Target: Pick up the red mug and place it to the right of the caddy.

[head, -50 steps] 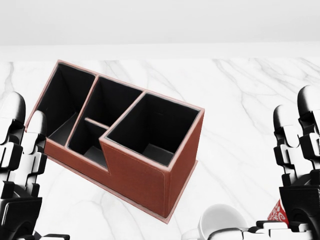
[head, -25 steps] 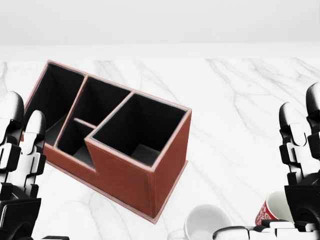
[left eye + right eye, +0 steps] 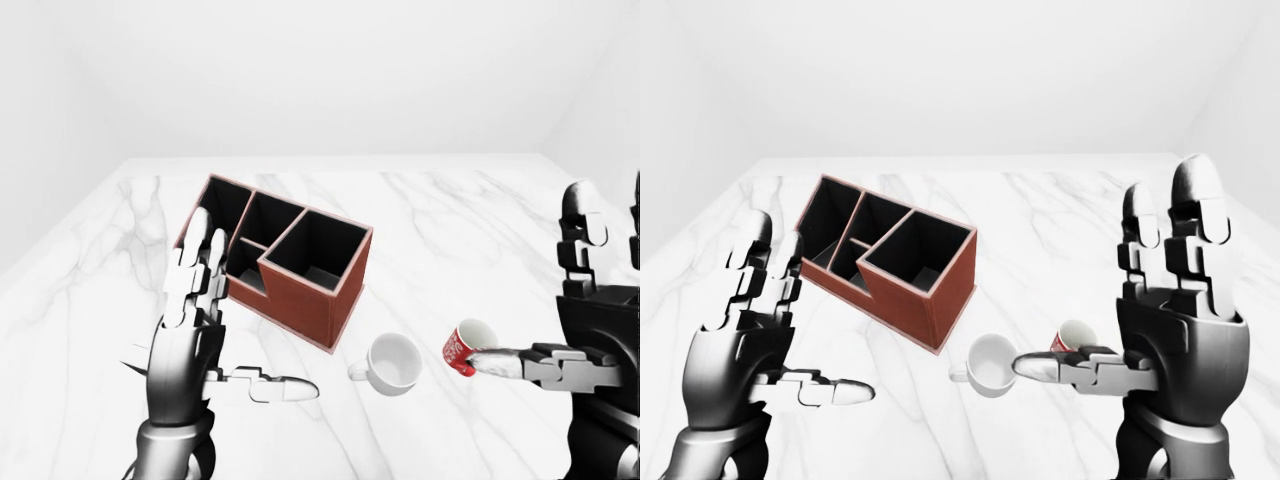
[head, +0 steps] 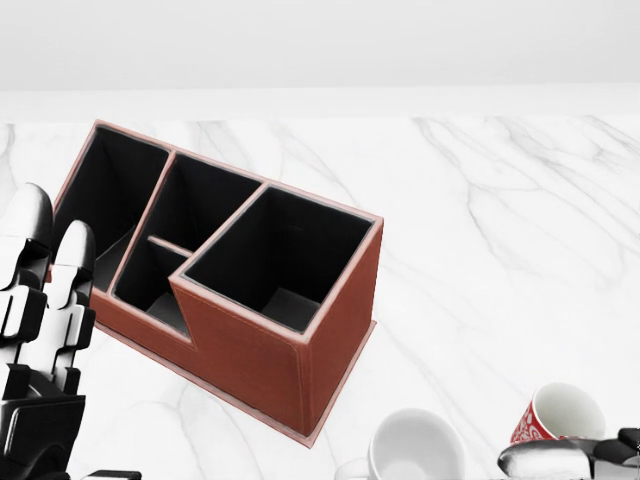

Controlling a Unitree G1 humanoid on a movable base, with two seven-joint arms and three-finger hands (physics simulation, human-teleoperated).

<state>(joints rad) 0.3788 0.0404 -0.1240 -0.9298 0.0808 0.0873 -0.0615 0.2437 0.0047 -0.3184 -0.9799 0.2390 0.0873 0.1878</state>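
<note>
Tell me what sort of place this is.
Probably a bare simulated tabletop scene: a white marble counter against blank pale walls, holding only a brown leather caddy, a white mug and a red mug.

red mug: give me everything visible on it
The red mug is glossy red outside with a white pattern, white inside, looks ceramic. It stands upright, mouth up, on the marble table, right of the white mug and apart from it. Its red handle shows low, by the right thumb tip. The right hand is open; its thumb crosses the mug's lower side, contact unclear.
</note>
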